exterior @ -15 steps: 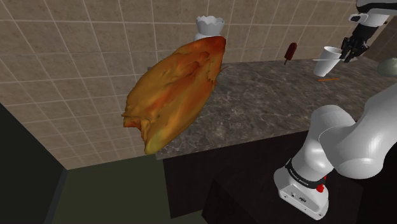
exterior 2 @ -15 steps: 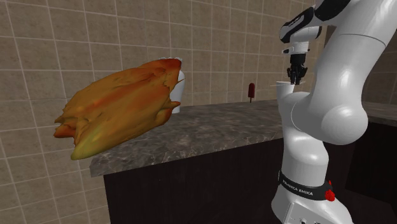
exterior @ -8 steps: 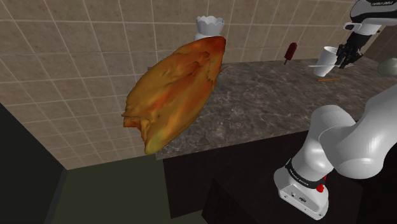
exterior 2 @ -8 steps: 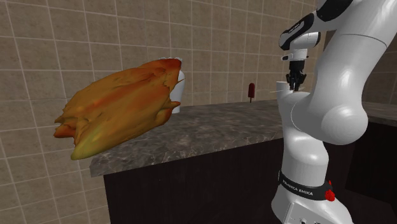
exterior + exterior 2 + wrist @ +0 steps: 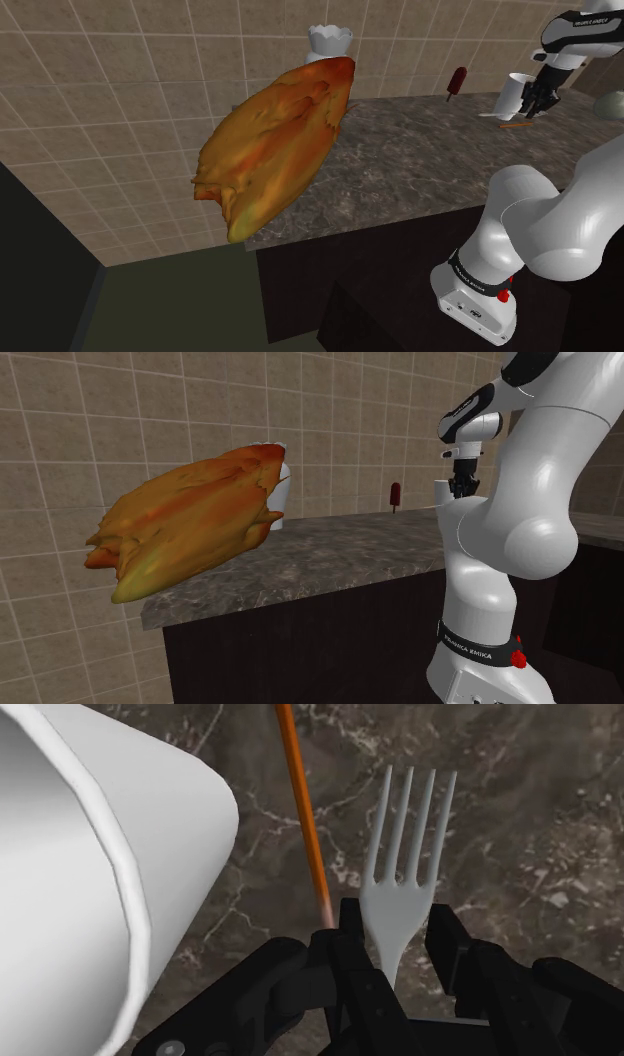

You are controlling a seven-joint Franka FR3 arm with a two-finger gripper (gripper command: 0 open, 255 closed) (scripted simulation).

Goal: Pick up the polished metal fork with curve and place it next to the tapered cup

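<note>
One fork [image 5: 405,854] — clamped in the pincer [image 5: 398,926] — is coming lower beside the cup [image 5: 90,854], nearing the worktop [image 5: 540,834] for release.

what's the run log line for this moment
pincer: shut on fork | fork: over counter beside white cup | orange stick: on counter | placed: not yet

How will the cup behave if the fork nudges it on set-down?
The cup looks thin-rimmed and hollow, so probably light and easy to shove. It narrows toward its base in the shoulder view, so it may tip rather than slide. The fork in the end effector hangs close beside it, so little margin.
</note>
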